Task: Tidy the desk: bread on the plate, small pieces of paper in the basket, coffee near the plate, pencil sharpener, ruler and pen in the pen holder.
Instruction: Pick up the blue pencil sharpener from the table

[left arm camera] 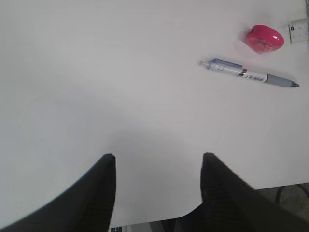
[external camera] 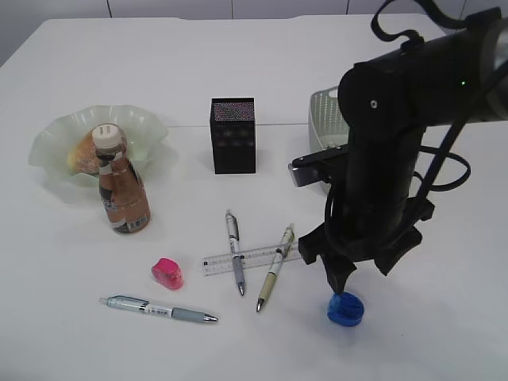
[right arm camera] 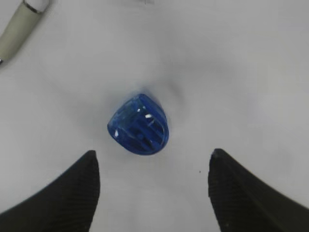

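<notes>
The right gripper [right arm camera: 153, 193] is positioned directly above the blue pencil sharpener [right arm camera: 138, 124], presumably so that it can be lifted toward the pen holder [external camera: 233, 135], which stands well beyond the gripper. Its jaws are spread wide and nothing is held or touched. The left gripper [left arm camera: 158, 193] is likewise parted and empty over bare desk [left arm camera: 96, 87].

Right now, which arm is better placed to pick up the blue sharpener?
Right: its open end effector hangs directly over the blue sharpener. The left end effector is over bare desk.
</notes>
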Robot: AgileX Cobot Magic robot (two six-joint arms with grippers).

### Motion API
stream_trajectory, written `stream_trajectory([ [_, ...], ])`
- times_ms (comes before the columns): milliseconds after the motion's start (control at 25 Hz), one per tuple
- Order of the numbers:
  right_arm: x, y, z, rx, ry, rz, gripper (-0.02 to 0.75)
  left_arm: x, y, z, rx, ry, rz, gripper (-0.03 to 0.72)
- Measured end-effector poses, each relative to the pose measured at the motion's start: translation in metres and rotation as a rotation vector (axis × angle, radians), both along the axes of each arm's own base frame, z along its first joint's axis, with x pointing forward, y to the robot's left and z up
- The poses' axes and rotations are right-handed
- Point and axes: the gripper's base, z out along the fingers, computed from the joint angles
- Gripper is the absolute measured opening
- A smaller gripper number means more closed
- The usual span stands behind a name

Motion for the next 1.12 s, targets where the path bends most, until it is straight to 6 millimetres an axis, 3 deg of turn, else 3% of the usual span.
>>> stream_trajectory([
  [680, 0.008, 0.008, -0.044, -0.002, 0.069, -0.039, 0.511, 0.000, 0.000, 0.000, -0.003, -0.001, -0.001, 0.403],
  [1120, 0.010, 0.010, -0.054, 0.005, 0.077, -0.047, 0.511, 0.000, 0.000, 0.000, -0.003, -0.001, -0.001, 0.403],
])
